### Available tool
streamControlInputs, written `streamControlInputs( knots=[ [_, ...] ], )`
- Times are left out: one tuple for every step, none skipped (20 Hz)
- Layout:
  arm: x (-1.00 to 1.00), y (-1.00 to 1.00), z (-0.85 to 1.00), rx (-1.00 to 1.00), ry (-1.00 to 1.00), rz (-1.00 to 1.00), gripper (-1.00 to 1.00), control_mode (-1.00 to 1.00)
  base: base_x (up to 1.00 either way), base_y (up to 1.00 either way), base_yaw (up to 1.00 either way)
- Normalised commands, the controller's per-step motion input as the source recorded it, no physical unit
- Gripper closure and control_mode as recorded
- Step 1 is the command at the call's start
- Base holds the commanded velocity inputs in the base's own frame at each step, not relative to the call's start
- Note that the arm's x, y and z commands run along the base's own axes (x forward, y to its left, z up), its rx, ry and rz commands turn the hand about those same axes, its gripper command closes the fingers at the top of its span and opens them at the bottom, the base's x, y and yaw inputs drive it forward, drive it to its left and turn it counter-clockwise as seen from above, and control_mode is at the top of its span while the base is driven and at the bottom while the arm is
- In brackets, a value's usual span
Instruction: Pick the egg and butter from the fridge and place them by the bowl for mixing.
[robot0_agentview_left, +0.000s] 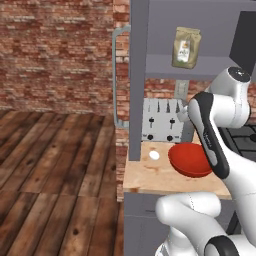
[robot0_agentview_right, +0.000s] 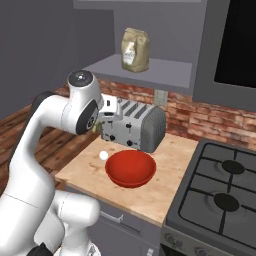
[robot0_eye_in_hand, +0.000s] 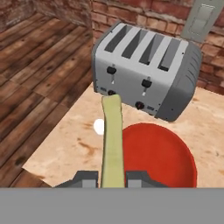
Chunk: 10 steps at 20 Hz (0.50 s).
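While the butter (robot0_eye_in_hand: 112, 144) sits clamped between the two finger tips of the gripper (robot0_eye_in_hand: 112, 177), its long axis runs straight out from the hand, and in the hand view its far end points at the front of the silver toaster (robot0_eye_in_hand: 146, 70). That is the relation the coming move turns on, to my judgement: the stick hangs above the wooden counter (robot0_eye_in_hand: 61, 144) with the egg (robot0_eye_in_hand: 99, 127) just to its left and the red bowl (robot0_eye_in_hand: 159, 155) just to its right, so the free strip of wood between those two lies directly under it. The jaws are narrow, closed on the stick's near end.

Going left to right in the left base view: a brick wall and plank floor fill the left, then a tall grey cabinet side with a curved handle (robot0_agentview_left: 116, 75), then the counter (robot0_agentview_left: 150, 177) with the egg (robot0_agentview_left: 154, 155) resting on it left of the bowl (robot0_agentview_left: 189, 159), and the toaster (robot0_agentview_left: 161, 120) behind both against the brick backsplash. A paper bag (robot0_agentview_left: 186, 47) stands on the shelf above. The arm's white links cross in front of the bowl's right side.

In the right base view a gas hob (robot0_agentview_right: 220, 195) adjoins the counter's right edge. The egg is already by the bowl; lowering the butter calls for keeping it off both neighbours
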Motion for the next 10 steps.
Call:
streamControlInputs(
  knots=[
    [-0.24,0.0,-0.11,0.0,0.03,0.0,1.0,-1.0,0.0,0.0,0.0],
    [-0.25,0.0,-0.12,0.0,0.01,0.05,1.0,-1.0,0.0,0.0,0.0],
    [-0.28,0.02,-0.16,0.0,0.04,0.09,1.0,-1.0,0.0,0.0,0.0],
    [-0.23,0.05,-0.16,0.0,0.07,0.14,1.0,-1.0,0.0,0.0,0.0],
    [-0.25,0.08,-0.2,0.0,0.09,0.23,1.0,-1.0,0.0,0.0,0.0],
    [-0.25,0.08,-0.19,0.0,0.05,0.27,1.0,-1.0,0.0,0.0,0.0],
    [-0.25,0.09,-0.18,0.0,0.03,0.28,1.0,-1.0,0.0,0.0,0.0],
    [-0.23,0.11,-0.19,0.0,0.01,0.27,1.0,-1.0,0.0,0.0,0.0],
    [-0.22,0.16,-0.16,0.0,0.0,0.27,1.0,-1.0,0.0,0.0,0.0],
    [-0.21,0.2,-0.16,0.0,0.0,0.27,1.0,-1.0,0.0,0.0,0.0]
  ],
)
